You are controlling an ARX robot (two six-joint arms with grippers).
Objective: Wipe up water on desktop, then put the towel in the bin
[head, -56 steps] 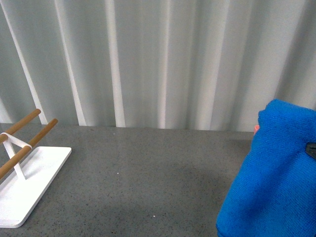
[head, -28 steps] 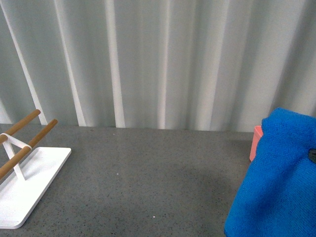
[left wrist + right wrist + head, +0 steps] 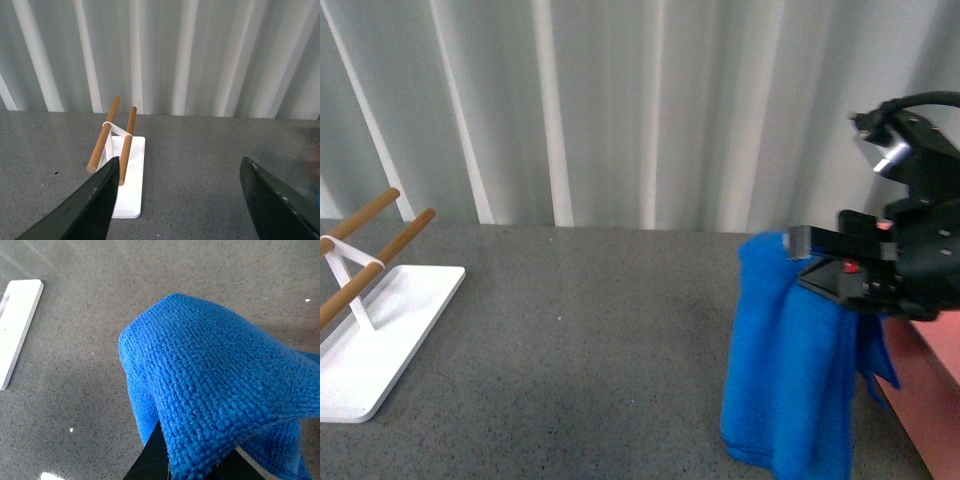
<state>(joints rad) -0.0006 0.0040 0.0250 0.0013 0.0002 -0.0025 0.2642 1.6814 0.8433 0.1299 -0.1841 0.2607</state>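
My right gripper (image 3: 812, 258) is shut on the blue towel (image 3: 788, 365), which hangs in long folds above the dark grey desktop (image 3: 580, 340). The salmon-pink bin (image 3: 932, 392) lies just right of the hanging towel, at the picture's edge. In the right wrist view the towel (image 3: 215, 385) drapes over my right gripper (image 3: 195, 466) and hides most of its fingers. My left gripper (image 3: 182, 200) stands open above the bare desktop (image 3: 200, 165), nothing between its fingers. I see no water on the desktop.
A white tray-stand (image 3: 380, 345) with two wooden bars sits at the far left; it also shows as the stand (image 3: 129, 175) in the left wrist view and as a white corner (image 3: 17, 325) in the right wrist view. A corrugated white wall closes the back.
The towel has moved left and away from the camera and now hangs lower. The right gripper has come into view above it. More of the bin shows at lower right.
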